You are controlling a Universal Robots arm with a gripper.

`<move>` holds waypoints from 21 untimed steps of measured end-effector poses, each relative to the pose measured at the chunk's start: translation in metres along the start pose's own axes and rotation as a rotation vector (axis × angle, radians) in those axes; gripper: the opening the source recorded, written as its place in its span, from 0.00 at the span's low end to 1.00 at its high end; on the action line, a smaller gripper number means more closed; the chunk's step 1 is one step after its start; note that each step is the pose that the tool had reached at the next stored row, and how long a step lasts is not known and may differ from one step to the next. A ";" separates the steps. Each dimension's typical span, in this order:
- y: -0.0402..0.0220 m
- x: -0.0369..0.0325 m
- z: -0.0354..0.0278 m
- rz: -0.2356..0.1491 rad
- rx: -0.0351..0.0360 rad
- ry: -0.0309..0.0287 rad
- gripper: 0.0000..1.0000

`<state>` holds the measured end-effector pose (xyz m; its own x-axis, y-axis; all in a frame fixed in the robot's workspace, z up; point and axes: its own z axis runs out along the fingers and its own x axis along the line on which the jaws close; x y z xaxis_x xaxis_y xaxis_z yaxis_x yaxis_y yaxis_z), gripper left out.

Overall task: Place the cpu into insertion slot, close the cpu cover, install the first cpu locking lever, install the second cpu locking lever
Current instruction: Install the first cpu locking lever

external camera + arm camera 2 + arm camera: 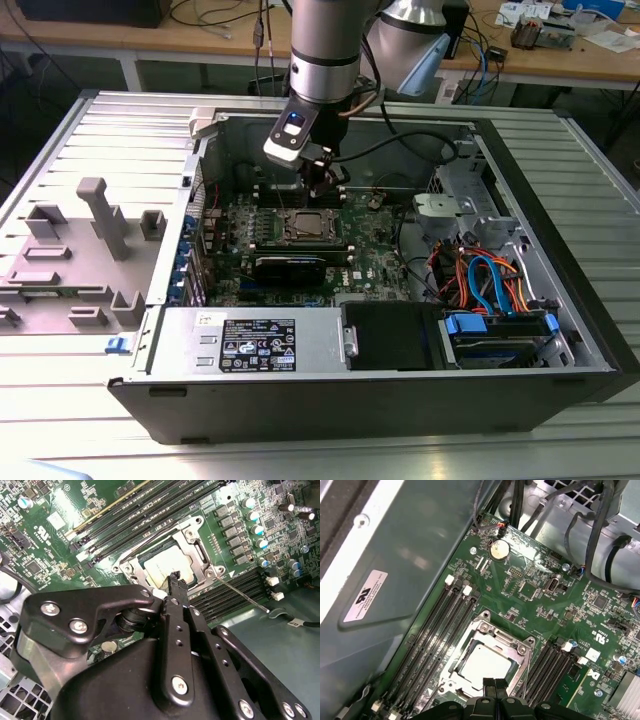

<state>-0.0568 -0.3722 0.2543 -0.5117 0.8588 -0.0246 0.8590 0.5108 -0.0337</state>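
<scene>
Exterior view, left to right: grey fixture tray point(90, 240); insertion slot point(305, 228) holding the cpu point(482, 666) under the lowered cpu cover point(496, 636); gripper point(322, 188) just above, fingers pressed together, empty. In the second wrist view 1 locking lever point(240, 591) juts free; a slipping push could gouge the board point(60, 540).

The desk point(120, 120) is a ribbed silvery metal top. The open computer case point(350, 400) sits right on it, with a grey plastic fixture point(75, 250) on the exterior view's left and a little blue clip point(116, 345) just beside the case's corner.
</scene>
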 end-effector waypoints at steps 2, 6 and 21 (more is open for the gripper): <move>0.0000 0.0000 0.0000 -0.007 -0.0003 -0.0002 0.11; 0.0000 0.0000 0.0000 -0.019 -0.0005 -0.0006 0.11; 0.0000 0.0000 0.0000 -0.065 -0.0016 -0.0022 0.11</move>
<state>-0.0568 -0.3722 0.2543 -0.5662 0.8239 -0.0246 0.8242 0.5653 -0.0337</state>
